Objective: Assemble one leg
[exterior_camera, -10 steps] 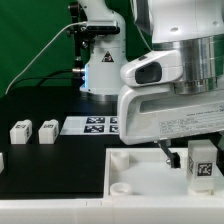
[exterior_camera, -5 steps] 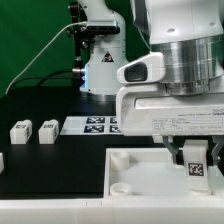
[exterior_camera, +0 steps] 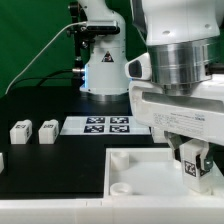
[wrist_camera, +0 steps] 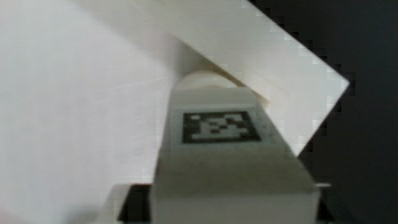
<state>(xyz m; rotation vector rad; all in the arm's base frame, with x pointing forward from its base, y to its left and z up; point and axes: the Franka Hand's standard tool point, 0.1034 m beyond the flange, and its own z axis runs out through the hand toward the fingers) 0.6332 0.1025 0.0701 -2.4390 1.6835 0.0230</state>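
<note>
- White plastic makes up nearly everything on the black table [exterior_camera: 60, 170]: the big square tray [exterior_camera: 140, 178] at the front, two small spare blocks [exterior_camera: 20, 131] and [exterior_camera: 47, 131] toward the exterior view's left, and the marker board [exterior_camera: 105, 125] lying flat behind the tray.
- Held in the gripper [exterior_camera: 193, 168], the leg [exterior_camera: 193, 166] stands upright over the tray's near corner on the exterior view's right, its black-and-white tag facing the camera.
- One dark finger [exterior_camera: 177, 157] shows against the leg's side toward the exterior view's left; the other side is near the picture's edge and hard to make out, but the jaws look pinched on the leg.
- From the wrist view, the leg [wrist_camera: 222, 150] fills the middle, tag toward the lens, its far end pointing at the tray [wrist_camera: 89, 90], where a rounded shape sits just past it.
- Whether the leg's lower end touches the tray or hangs just above it cannot be told from either view.
- Part of another white piece [exterior_camera: 2, 160] shows at the exterior view's left edge, well apart from the tray.
- Behind the table stands the arm's white base [exterior_camera: 100, 60].
</note>
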